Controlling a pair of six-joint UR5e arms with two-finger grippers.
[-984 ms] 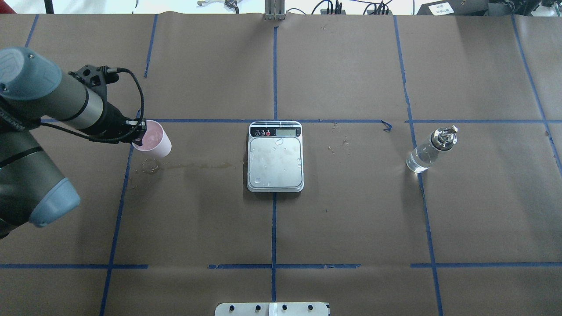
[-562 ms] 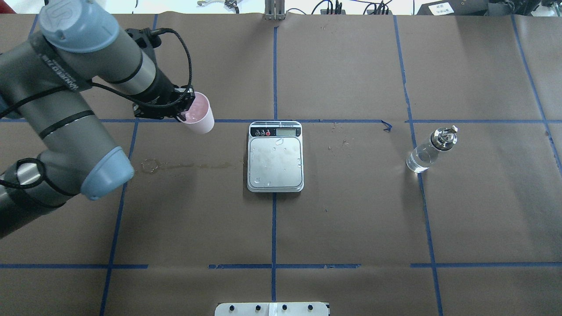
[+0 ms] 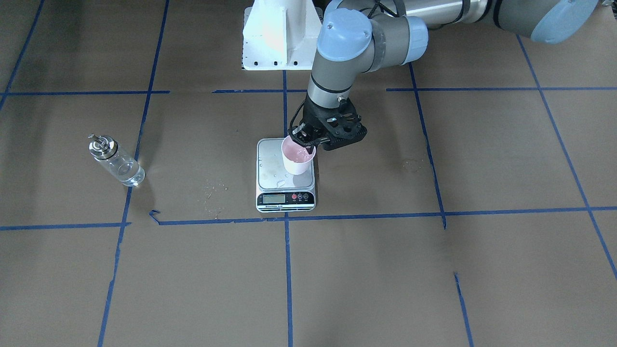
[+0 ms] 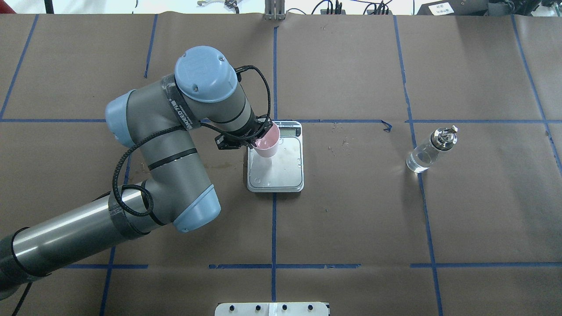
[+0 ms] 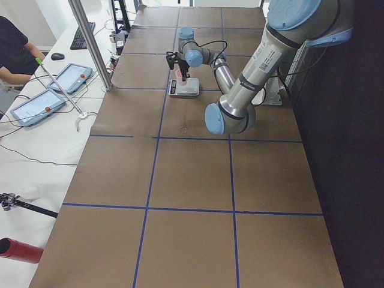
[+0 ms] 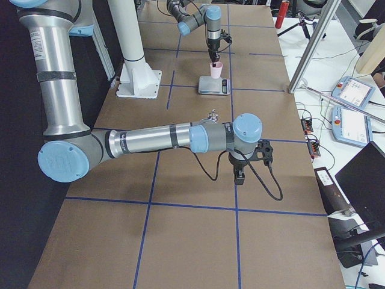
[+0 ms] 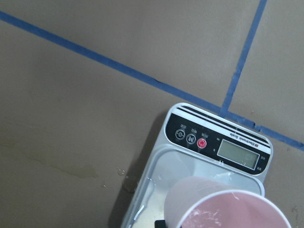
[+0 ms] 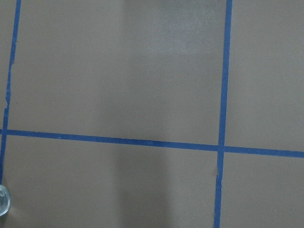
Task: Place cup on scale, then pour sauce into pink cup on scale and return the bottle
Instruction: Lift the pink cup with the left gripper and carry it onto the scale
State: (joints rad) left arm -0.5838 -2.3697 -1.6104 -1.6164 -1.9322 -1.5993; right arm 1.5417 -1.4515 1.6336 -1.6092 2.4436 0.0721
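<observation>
My left gripper (image 4: 258, 138) is shut on the rim of the pink cup (image 4: 267, 143). The cup stays upright over the far-left part of the scale's platform (image 4: 283, 169). The front view shows the cup (image 3: 297, 160) low over the scale (image 3: 272, 168); I cannot tell if its base touches. In the left wrist view the cup (image 7: 223, 204) hangs over the scale's platform. The glass bottle (image 4: 431, 149) of clear sauce stands alone at the right. My right gripper (image 6: 239, 175) hovers near the bottle (image 6: 212, 114); I cannot tell its state.
A wet stain (image 4: 151, 166) marks the brown paper left of the scale. Water drops lie on the platform. The white robot base (image 3: 279, 33) stands on the near side of the scale. Tablets (image 5: 36, 105), a metal post (image 5: 90, 42) and a seated person (image 5: 15, 54) are on the far side.
My left arm has carried the cup to the right, from the table's left side to over the scale. The bottle has not moved.
</observation>
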